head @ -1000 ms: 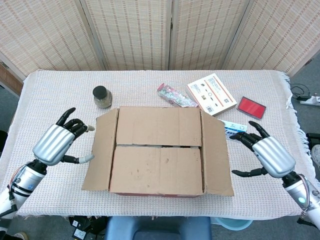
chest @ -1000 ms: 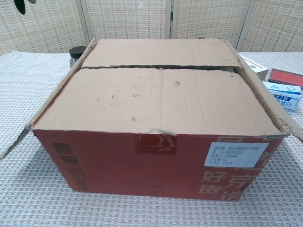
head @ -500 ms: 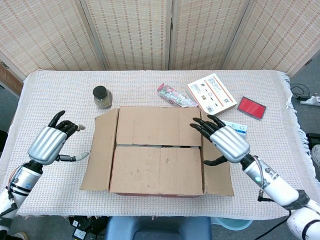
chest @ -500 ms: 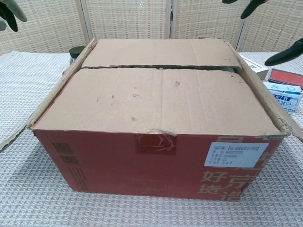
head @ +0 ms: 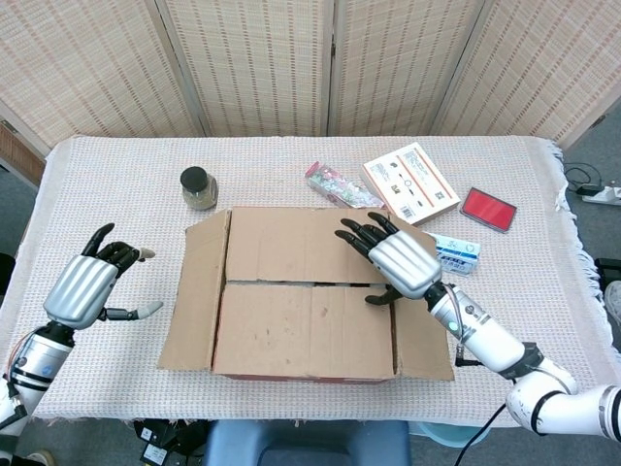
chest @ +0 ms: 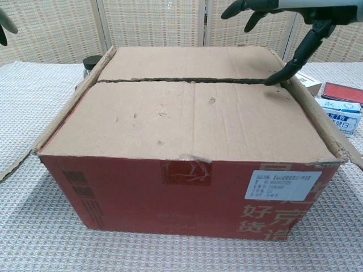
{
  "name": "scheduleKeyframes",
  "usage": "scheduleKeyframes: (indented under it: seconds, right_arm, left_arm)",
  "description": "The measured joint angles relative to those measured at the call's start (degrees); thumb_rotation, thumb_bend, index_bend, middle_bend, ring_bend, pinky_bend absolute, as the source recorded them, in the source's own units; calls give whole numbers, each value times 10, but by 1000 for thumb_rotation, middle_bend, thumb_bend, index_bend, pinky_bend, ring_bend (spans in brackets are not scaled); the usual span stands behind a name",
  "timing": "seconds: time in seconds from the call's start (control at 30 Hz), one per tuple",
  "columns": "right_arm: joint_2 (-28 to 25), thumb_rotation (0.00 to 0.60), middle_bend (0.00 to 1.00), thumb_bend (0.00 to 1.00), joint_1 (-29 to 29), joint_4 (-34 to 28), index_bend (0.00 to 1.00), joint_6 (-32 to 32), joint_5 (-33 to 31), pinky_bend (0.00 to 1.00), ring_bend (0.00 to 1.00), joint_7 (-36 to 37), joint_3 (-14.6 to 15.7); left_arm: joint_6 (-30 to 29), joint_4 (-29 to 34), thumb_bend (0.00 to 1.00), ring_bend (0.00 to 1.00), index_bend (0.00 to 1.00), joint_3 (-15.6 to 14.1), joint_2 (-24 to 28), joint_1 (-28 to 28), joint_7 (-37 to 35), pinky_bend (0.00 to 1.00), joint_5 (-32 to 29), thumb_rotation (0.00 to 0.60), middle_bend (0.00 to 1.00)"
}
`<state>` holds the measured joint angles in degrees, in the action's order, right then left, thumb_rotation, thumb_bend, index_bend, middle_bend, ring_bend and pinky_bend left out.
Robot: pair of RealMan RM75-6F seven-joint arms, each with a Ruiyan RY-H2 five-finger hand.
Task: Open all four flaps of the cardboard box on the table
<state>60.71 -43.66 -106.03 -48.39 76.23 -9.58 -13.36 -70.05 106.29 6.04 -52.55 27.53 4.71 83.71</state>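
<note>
The cardboard box (head: 303, 330) (chest: 187, 130) sits mid-table, red-sided with a brown top. Its left flap (head: 194, 291) and right flap (head: 419, 330) are folded outward. The far flap (head: 291, 245) (chest: 187, 62) and near flap (head: 291, 330) (chest: 187, 122) lie flat, meeting at a seam. My right hand (head: 398, 260) (chest: 283, 11) hovers over the far flap's right end with fingers spread. Its thumb reaches down to the right end of the seam. My left hand (head: 87, 286) is open, left of the box and apart from the left flap; the chest view shows only a sliver of that hand (chest: 4, 25).
Behind the box stand a dark-lidded jar (head: 198, 187), a snack packet (head: 335, 184) and a white printed box (head: 409, 182). A red case (head: 487, 208) and a small blue-white carton (head: 456, 252) lie to the right. A folding screen stands behind the table.
My right hand has swung left from beside the box to above the far flap, with its thumb lowered to the seam. My left hand has drawn back leftward, away from the left flap.
</note>
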Motion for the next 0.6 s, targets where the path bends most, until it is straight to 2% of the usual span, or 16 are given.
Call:
scheduleKeyframes:
  seconds: [0.43, 0.6]
  right_arm:
    - [65, 524, 43, 138, -35, 46, 0, -9, -41, 14, 156, -66, -2]
    - [88, 545, 60, 138, -44, 63, 0, -20, -51, 14, 175, -82, -1]
  left_arm:
    - [-7, 2, 194, 282, 289, 0, 4, -13, -6, 0, 7, 169, 381]
    - [-7, -1, 193, 282, 290, 1, 3, -14, -8, 0, 8, 171, 380]
